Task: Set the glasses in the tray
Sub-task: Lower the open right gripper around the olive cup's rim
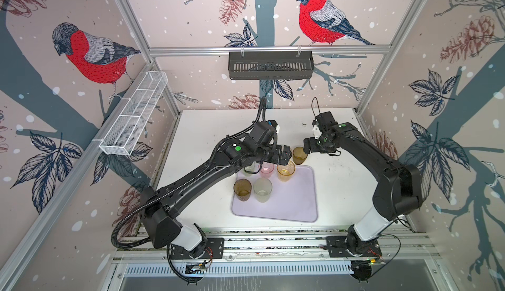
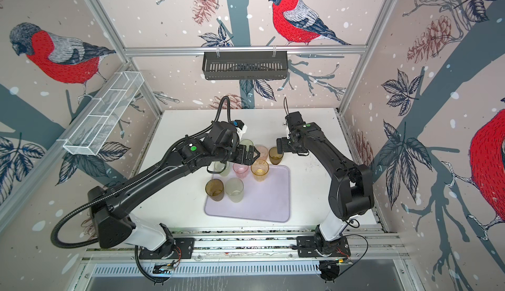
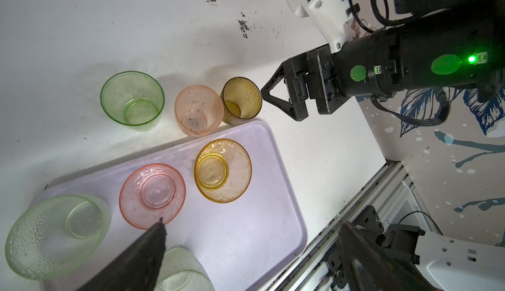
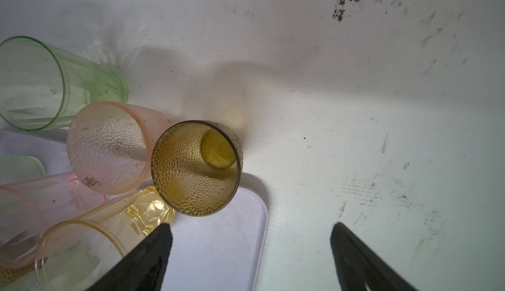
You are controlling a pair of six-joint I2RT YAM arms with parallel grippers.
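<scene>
The lilac tray point(image 1: 289, 207) point(image 2: 262, 205) holds a pale green glass point(image 3: 54, 237), a pink one point(image 3: 152, 195), an amber one point(image 1: 285, 170), a brown one point(image 1: 242, 189) and a frosted one point(image 1: 263, 189). Just behind the tray's far edge, on the table, stand a bright green glass point(image 3: 132, 101), a peach glass point(image 3: 198, 110) and a second brown glass point(image 1: 299, 155) point(image 4: 196, 166). My left gripper point(image 1: 285, 153) point(image 3: 252, 221) hovers open and empty above the tray's far end. My right gripper point(image 1: 307, 148) point(image 4: 250, 226) is open and empty, right beside the off-tray brown glass.
A black slotted basket point(image 1: 270, 65) hangs on the back wall and a white mesh basket point(image 1: 134, 112) on the left wall. The white table point(image 1: 336, 183) has dark specks toward the back right. Aluminium rails point(image 1: 273, 244) run along the front edge.
</scene>
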